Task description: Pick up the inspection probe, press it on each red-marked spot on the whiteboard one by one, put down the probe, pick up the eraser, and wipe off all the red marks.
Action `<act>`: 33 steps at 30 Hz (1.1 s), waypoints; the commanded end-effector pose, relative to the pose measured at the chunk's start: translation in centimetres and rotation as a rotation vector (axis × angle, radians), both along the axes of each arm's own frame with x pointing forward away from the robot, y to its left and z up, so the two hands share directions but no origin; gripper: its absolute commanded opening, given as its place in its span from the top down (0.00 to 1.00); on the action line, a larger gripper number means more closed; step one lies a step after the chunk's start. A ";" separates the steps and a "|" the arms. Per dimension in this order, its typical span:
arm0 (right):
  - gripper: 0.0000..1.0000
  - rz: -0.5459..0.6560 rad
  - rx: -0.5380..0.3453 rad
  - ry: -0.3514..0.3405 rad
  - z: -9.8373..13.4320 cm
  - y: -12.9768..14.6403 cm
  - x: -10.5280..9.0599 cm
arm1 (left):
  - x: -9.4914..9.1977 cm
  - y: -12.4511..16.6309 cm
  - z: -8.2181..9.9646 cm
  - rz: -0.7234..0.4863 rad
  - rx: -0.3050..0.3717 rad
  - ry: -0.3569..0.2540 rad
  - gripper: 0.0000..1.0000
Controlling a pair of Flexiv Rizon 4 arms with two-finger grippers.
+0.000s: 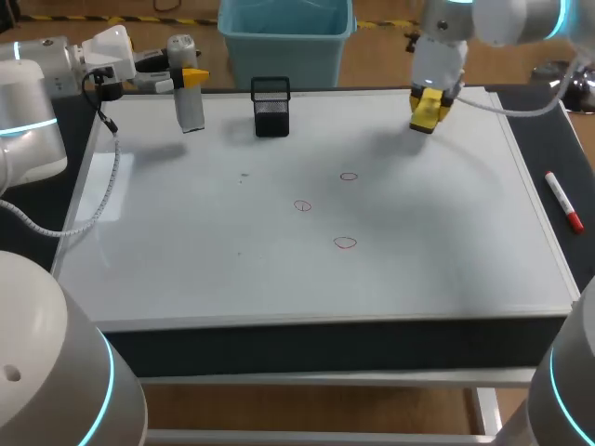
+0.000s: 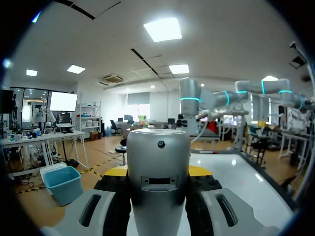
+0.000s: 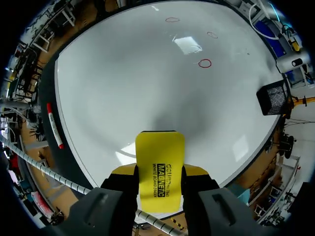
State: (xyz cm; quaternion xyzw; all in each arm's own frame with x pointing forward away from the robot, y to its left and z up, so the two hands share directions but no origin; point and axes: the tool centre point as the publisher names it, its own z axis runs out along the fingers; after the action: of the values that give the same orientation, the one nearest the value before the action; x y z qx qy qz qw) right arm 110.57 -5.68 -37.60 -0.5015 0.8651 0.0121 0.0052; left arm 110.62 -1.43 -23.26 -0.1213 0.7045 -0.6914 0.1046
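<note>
1. Most of the bench [image 1: 548, 121] is covered by a whiteboard [image 1: 418, 269], which lies flat, with a dark strip of bench left bare along its right side.
2. Three small red rings are drawn near the middle of the whiteboard: a far mark [image 1: 349, 176], a middle mark [image 1: 302, 206] to its left and nearer, and a near mark [image 1: 345, 242]. All three are well apart from both arms.
3. The left tool [image 2: 157, 173] is held over the far left corner of the whiteboard. Its two yellow-tipped fingers are closed on the sides of the inspection probe [image 1: 191, 107], a grey cylinder.
4. The probe is seen pointing down toward the whiteboard. Its lower end is clear of the surface.
5. The right tool [image 3: 160, 174] is held over the far right part of the whiteboard. Its fingers are clamped from both sides on the yellow eraser [image 1: 427, 111].
6. The eraser is carried above the whiteboard, and its shadow is cast on the white surface ahead of it.
7. A black mesh cup [image 1: 271, 107] is stood upright at the far edge of the whiteboard, between the two tools and nearer the probe.
8. A red marker [image 1: 563, 201] is laid on the dark strip to the right of the whiteboard, apart from it.
</note>
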 end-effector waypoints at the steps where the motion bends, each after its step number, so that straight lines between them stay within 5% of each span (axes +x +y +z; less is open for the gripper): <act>1: 1.00 -0.016 -0.041 -0.103 0.8 -2.8 -2.8 | 0.0 0.0 0.1 -0.001 0.000 -0.001 1.00; 18: 1.00 -0.106 -0.053 -0.081 0.3 -7.3 -6.2 | 0.0 0.0 0.1 -0.001 0.000 -0.001 1.00; 33: 1.00 -0.118 -0.041 -0.072 0.1 -7.6 -6.4 | 0.0 0.0 0.1 -0.001 0.000 -0.001 1.00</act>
State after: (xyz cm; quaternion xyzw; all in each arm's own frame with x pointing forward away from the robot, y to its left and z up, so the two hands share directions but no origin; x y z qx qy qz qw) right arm 104.16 -13.26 -37.62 -0.4491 0.8927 -0.0225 0.0279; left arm 110.62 -1.43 -23.26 -0.1213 0.7045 -0.6914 0.1046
